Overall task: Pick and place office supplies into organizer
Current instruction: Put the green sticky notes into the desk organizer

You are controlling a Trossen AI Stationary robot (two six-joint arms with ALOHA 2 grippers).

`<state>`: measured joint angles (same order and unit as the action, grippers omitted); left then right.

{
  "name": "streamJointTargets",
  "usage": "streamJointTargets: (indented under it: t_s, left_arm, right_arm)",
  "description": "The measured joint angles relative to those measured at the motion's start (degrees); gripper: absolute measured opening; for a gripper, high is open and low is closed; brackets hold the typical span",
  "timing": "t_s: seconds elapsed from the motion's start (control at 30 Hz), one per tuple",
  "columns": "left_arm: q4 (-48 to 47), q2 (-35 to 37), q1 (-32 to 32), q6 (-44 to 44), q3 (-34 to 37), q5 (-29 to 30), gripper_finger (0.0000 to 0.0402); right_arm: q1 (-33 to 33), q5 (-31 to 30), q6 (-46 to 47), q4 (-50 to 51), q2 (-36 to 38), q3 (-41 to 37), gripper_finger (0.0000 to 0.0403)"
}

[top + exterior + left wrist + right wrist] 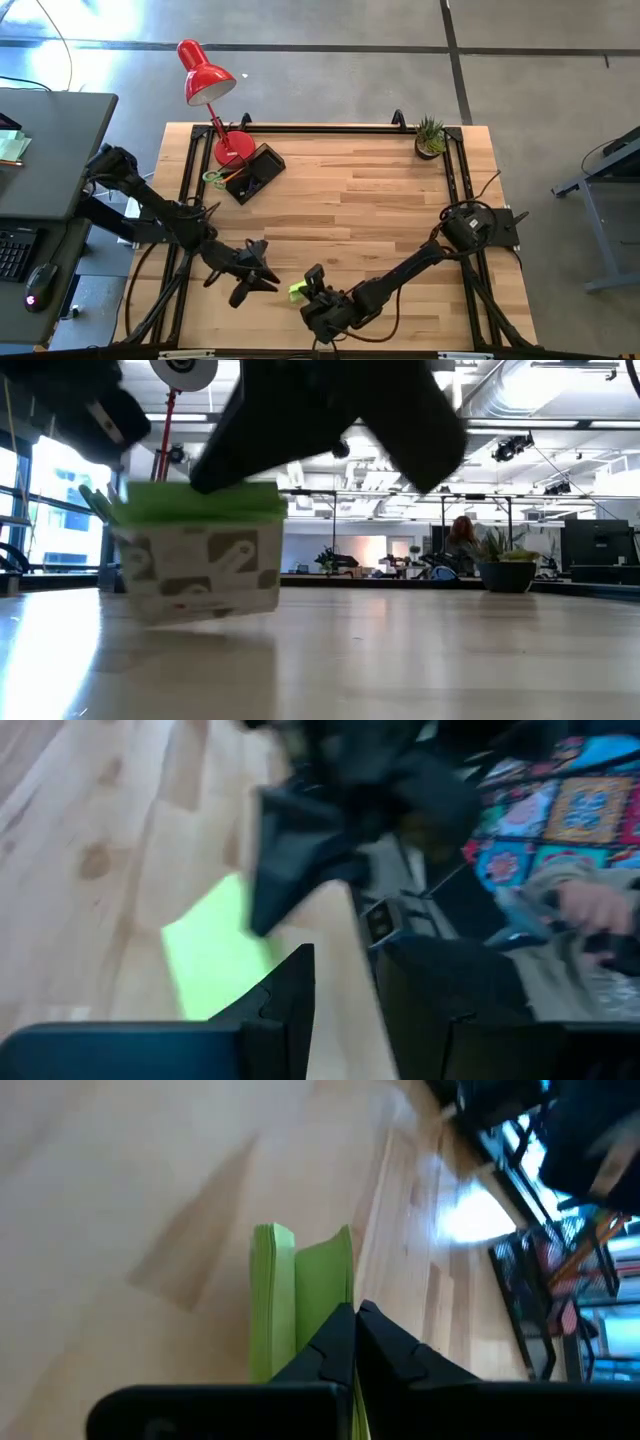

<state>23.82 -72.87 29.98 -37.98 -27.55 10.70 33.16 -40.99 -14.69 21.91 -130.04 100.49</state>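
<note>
Right pincer clamped together on lime-green sticky-note pad at table 6 o'clock edge. Left pincer fingers apart, empty, just beside it. Organizer at 10 o'clock, contents hard to make out.

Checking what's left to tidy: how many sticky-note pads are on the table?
1: the lime-green sticky-note pad is held up off the table near the table's front edge, pinched in the right gripper. Others could hide inside the organizer.
</note>
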Motion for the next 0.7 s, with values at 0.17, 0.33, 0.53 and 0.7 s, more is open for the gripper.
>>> streamJointTargets:
  t_s: [0.17, 0.33, 0.53, 0.7]
  left_arm:
    - [-0.4, 4.6, 3.2, 2.3, 0.0, 3.0, 0.0097]
    - [-2.8, 8.1, 7.4, 4.7, 0.0, 10.4, 0.0097]
    - [-6.6, 10.1, 11.3, 5.0, 0.0, 19.0, 0.0097]
    - [-9.9, 13.4, 12.4, 5.0, 0.0, 20.0, 0.0097]
  right_arm:
    - [-2.3, 0.0, -1.1, 1.5, 0.0, 0.0, 0.0000]
    - [-5.3, 0.1, -4.7, 1.7, 0.0, 0.9, 0.0000]
    - [-9.0, 2.1, -9.7, 3.6, 0.0, 5.2, 0.0000]
    - [-12.5, 4.5, -13.7, 5.8, 0.1, 8.7, 0.0000]
